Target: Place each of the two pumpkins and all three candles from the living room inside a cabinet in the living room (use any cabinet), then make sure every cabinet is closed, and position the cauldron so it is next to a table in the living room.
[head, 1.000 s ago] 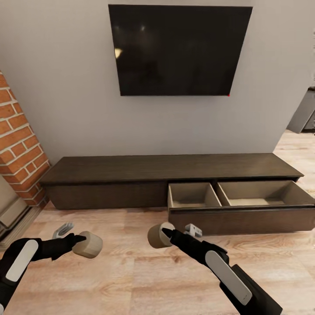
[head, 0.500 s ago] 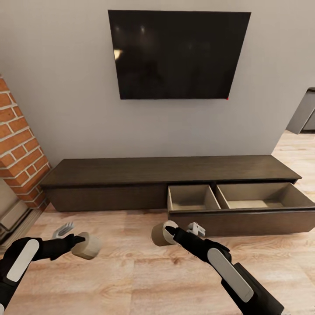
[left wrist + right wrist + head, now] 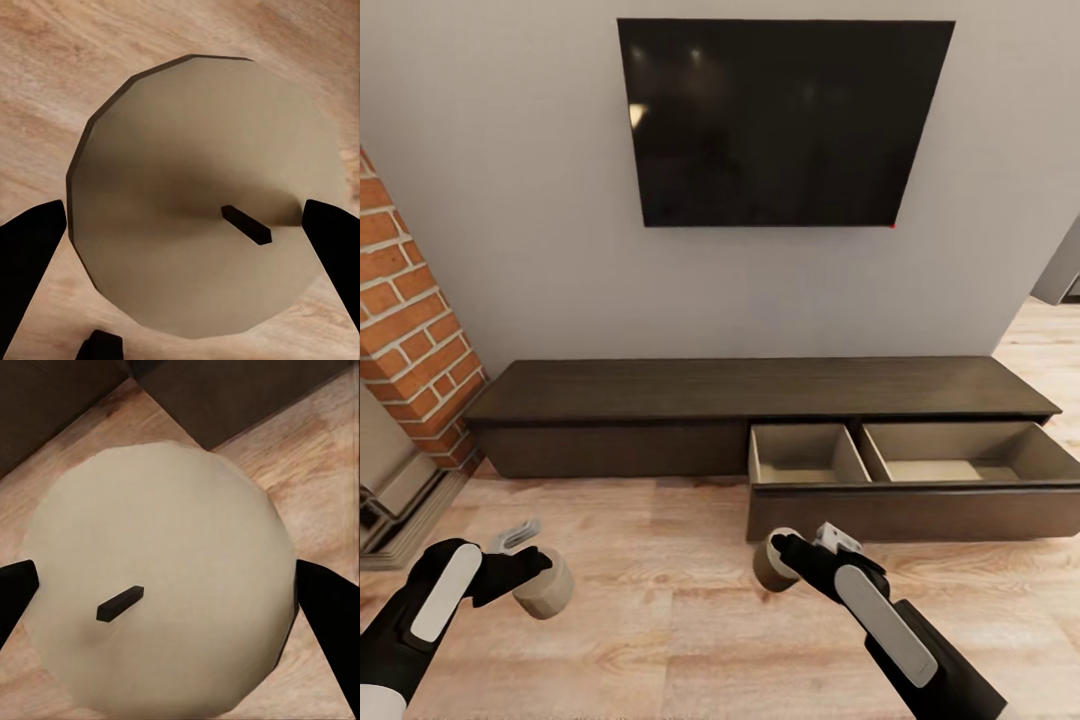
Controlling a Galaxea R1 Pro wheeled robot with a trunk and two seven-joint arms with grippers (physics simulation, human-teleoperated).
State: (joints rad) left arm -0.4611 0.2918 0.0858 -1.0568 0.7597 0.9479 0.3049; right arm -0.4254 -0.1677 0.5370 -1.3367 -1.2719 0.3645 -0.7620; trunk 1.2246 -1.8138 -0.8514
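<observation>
The cabinet (image 3: 760,395) runs along the wall under a dark screen (image 3: 780,120), with a brick column (image 3: 410,320) at its left end. Its left front is shut. Its right drawer (image 3: 905,470) is pulled out and holds two pale compartments, a smaller one on the left and a wider one on the right. Both appear empty, though the drawer front hides the near part of each floor.

The right arm reaches toward the drawer. The right tool (image 3: 790,555) pinches a candle (image 3: 772,562) just short of the drawer front, over the wood floor (image 3: 660,620). In the right wrist view the fingers (image 3: 330,615) press on opposite sides of the candle (image 3: 161,607), wick end toward the camera.

The left tool (image 3: 530,570) pinches a second candle (image 3: 548,590), low and well apart from the cabinet. In the left wrist view the fingers (image 3: 30,247) bracket the candle (image 3: 202,195).

Risks:
- The right candle sits below the drawer's rim. A straight advance would likely strike the front panel and push the drawer in.
- Both grips act on smooth round sides, so a knock could twist a candle loose.
- Releasing too high could let a candle roll or bounce out.
</observation>
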